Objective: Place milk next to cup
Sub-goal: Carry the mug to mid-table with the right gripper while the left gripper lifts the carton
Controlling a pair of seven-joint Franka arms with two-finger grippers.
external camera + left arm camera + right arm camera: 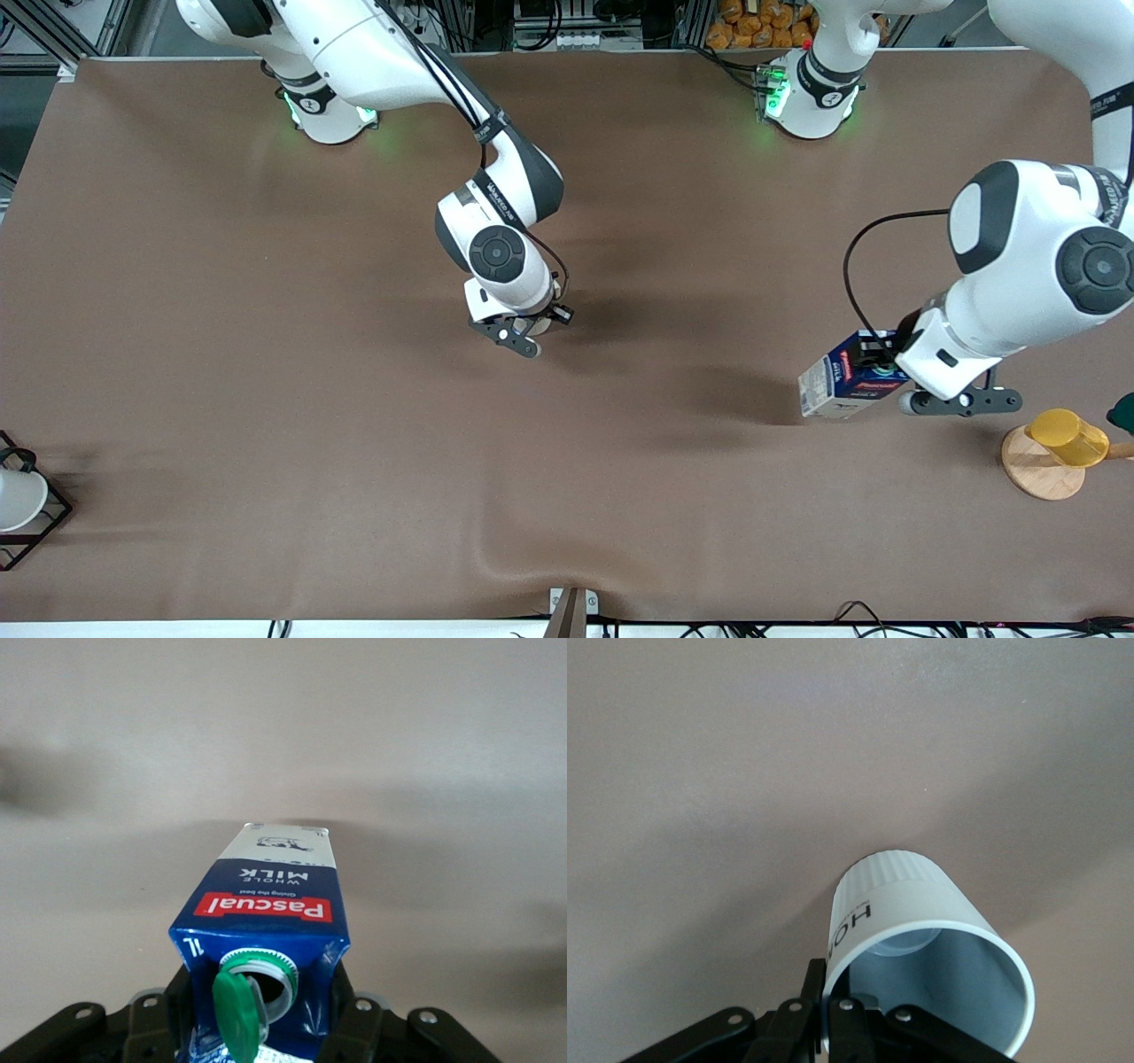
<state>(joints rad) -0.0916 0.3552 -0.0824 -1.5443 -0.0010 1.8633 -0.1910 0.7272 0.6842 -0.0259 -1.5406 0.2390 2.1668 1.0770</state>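
The milk is a dark-blue carton with a red label band, leaning over near the left arm's end of the table. My left gripper is shut on its top. In the left wrist view the carton sits between the black fingers, and its green cap is flipped open. The cup is a cream mug with a grey inside and dark lettering. My right gripper is shut on its rim. In the front view that gripper is at mid-table and hides almost all of the cup.
A yellow cup lies on a wooden disc near the left gripper, on the side nearer the front camera. A white cup in a black wire rack stands at the right arm's end. The brown mat is wrinkled at its near edge.
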